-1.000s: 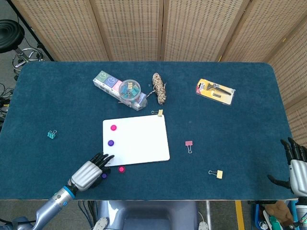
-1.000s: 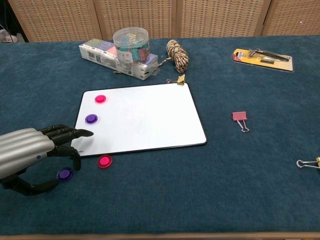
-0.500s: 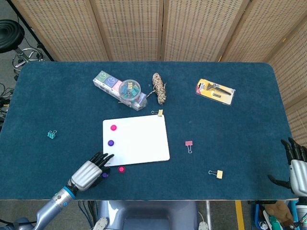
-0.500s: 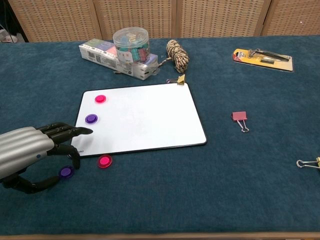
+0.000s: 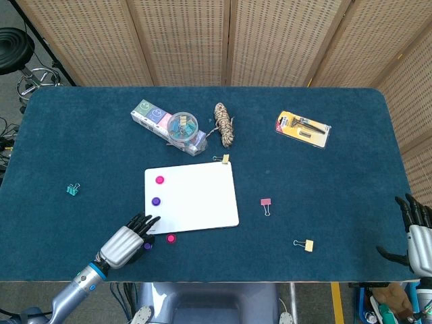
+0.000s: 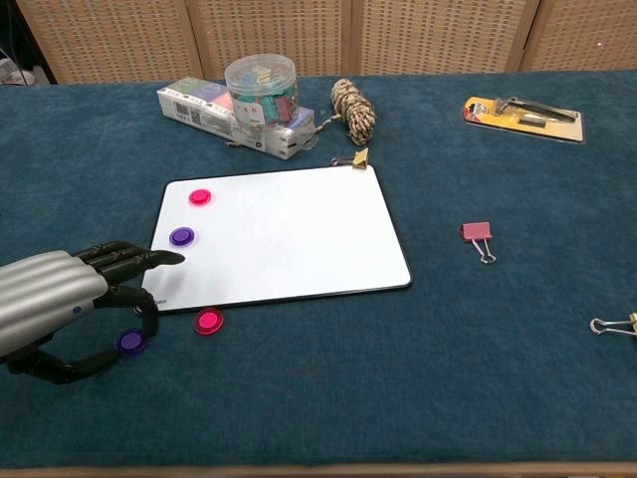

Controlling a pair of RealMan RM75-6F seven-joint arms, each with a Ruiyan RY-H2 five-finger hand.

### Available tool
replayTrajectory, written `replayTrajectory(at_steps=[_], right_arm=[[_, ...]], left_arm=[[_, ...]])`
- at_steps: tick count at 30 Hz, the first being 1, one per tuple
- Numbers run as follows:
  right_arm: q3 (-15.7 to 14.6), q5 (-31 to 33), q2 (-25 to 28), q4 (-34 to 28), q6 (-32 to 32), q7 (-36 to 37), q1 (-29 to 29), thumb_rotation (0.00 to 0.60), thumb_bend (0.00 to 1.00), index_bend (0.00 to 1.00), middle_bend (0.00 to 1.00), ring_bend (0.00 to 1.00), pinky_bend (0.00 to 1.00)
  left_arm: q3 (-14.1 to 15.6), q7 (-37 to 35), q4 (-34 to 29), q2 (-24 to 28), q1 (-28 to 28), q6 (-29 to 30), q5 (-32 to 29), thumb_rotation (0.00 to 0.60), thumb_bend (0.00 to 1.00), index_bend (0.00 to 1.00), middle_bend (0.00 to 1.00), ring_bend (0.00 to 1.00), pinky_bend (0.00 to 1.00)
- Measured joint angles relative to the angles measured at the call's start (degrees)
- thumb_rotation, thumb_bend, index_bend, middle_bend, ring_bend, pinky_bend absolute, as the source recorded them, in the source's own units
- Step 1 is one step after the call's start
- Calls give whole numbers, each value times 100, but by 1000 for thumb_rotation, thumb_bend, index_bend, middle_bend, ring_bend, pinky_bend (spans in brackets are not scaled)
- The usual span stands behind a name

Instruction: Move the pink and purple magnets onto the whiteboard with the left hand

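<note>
A white whiteboard [image 5: 196, 199] lies mid-table with a pink magnet [image 6: 201, 197] and a purple magnet [image 6: 181, 237] on its left part. Just off its front left corner, another pink magnet [image 6: 208, 321] lies on the cloth. A second purple magnet [image 6: 130, 342] sits beside it, pinched between the thumb and a finger of my left hand [image 6: 60, 299]. The other fingers reach over the board's corner. My right hand [image 5: 418, 243] hangs off the table's right edge, fingers apart and holding nothing.
Behind the board stand a clear tub of clips [image 6: 261, 87] on a flat box [image 6: 214, 115], a rope coil [image 6: 353, 112] and a gold binder clip [image 6: 353, 158]. A razor pack [image 6: 523, 113], a pink clip [image 6: 478, 234], a gold clip [image 6: 617, 325] and a teal clip [image 5: 73, 190] lie around.
My left hand's thumb and finger have closed in on the loose purple magnet, which shifted slightly toward the board. The right hand has not moved.
</note>
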Motion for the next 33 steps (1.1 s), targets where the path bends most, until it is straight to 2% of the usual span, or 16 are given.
replayTrajectory(at_steps=[12,18,24,28,33], right_arm=[[-5,-6,2,-7,3,-4,-3,600,0,0,0,0,0],[-15,-11,-1,-8,-8,-15,-2,600,0,0,0,0,0],[-23,-8,-18,-5,-27,-50,9,600,0,0,0,0,0],[-19,8,-26,-6,-30,-56,12,600,0,0,0,0,0],[-6,41,-22,14,-49,-32,19,600,0,0,0,0,0]], left_arm=[[-38,-7,-71,61,32,122,18,600,430,686,0,0,0],[-186,-77,-146,114,-6,159,-53,600,431,686,0,0,0],[-619,-104,-340,181,-251,31,-286,600,430,686,0,0,0],[-1019,-92,-424,192,-533,-318,-673,600,430,686,0,0,0],[-1386,-75,-172,-20,-896,-742,-1063,600,430,686,0,0,0]])
